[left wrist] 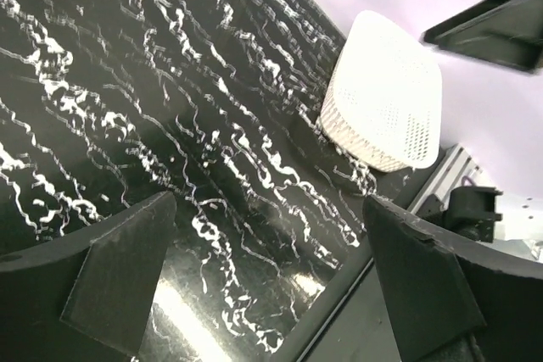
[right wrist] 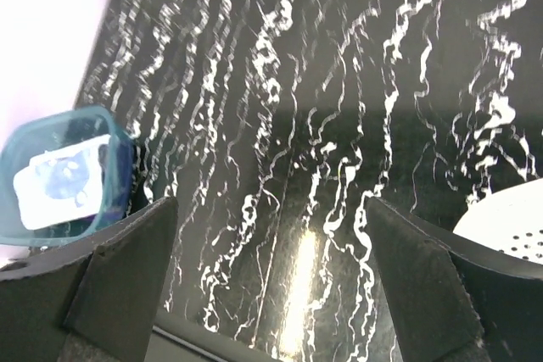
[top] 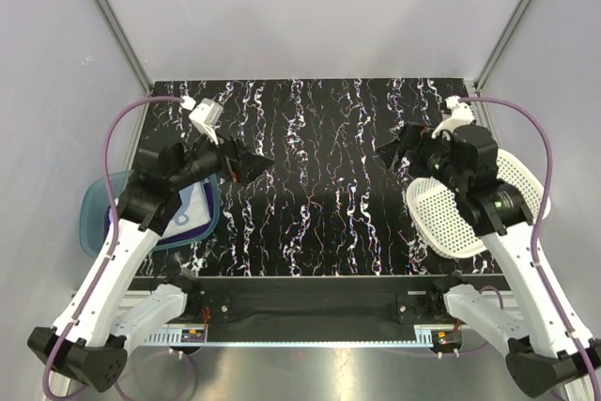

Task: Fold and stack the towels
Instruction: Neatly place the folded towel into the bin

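Two pincers [top: 255, 168] [top: 392, 153] agape, towels [right wrist: 61, 180] in tub [top: 91, 211]

No legible text, label, brand, number or sign was found on the black white-veined worktop [top: 319, 204], white perforated plastic basket [top: 451, 223] or translucent teal plastic tub [top: 92, 218].
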